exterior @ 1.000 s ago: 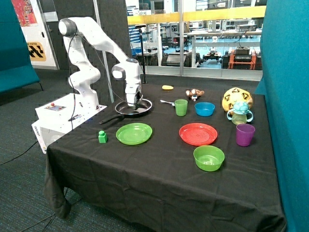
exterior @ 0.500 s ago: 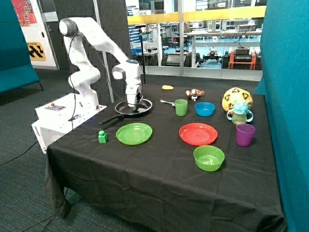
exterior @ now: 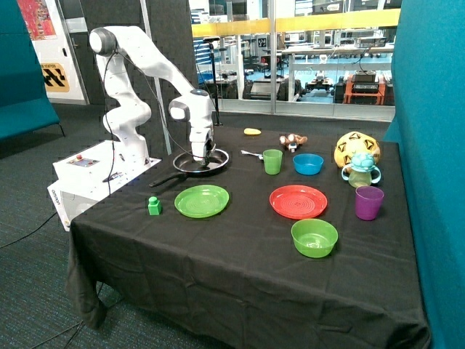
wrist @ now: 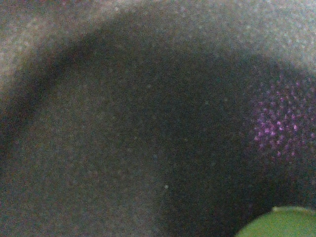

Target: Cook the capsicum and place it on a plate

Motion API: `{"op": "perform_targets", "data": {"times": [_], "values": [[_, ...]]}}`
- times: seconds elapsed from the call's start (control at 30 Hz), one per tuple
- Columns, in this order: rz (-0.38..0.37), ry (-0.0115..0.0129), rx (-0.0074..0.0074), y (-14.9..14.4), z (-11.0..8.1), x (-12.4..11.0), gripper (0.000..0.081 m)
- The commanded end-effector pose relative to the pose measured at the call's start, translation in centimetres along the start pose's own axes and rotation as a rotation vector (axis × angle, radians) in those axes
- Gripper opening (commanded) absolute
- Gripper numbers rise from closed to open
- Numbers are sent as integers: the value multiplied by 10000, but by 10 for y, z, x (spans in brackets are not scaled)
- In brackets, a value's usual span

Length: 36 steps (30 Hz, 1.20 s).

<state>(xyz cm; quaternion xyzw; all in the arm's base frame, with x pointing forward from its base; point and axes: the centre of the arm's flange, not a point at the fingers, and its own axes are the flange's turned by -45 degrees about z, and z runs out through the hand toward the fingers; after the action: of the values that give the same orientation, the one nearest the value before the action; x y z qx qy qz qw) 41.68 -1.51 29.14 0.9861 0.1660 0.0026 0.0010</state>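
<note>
The arm is bent down over the black frying pan (exterior: 201, 162) at the back of the tabletop (exterior: 240, 283), and the pincer (exterior: 202, 154) is lowered right into the pan. From where I stand I cannot tell how it is set or whether it has hold of anything. The wrist view shows only dark pan floor and, at its edge, a sliver of green that I take to be the capsicum (wrist: 279, 223) (so it lies in the pan, close under the pincer). The lime-green plate (exterior: 201, 201) sits empty just in front of the pan, toward the table's near edge. That is the way the capsicum must travel next.
</note>
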Motion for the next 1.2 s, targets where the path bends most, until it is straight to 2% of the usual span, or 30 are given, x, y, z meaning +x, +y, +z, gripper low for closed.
{"op": "perform_targets", "data": {"times": [0.0, 0.63, 1.17], "values": [[21, -48, 28, 1, -1, 1, 808], [70, -48, 27, 0, -6, -1, 808], [142, -48, 27, 0, -40, 2, 808]]}}
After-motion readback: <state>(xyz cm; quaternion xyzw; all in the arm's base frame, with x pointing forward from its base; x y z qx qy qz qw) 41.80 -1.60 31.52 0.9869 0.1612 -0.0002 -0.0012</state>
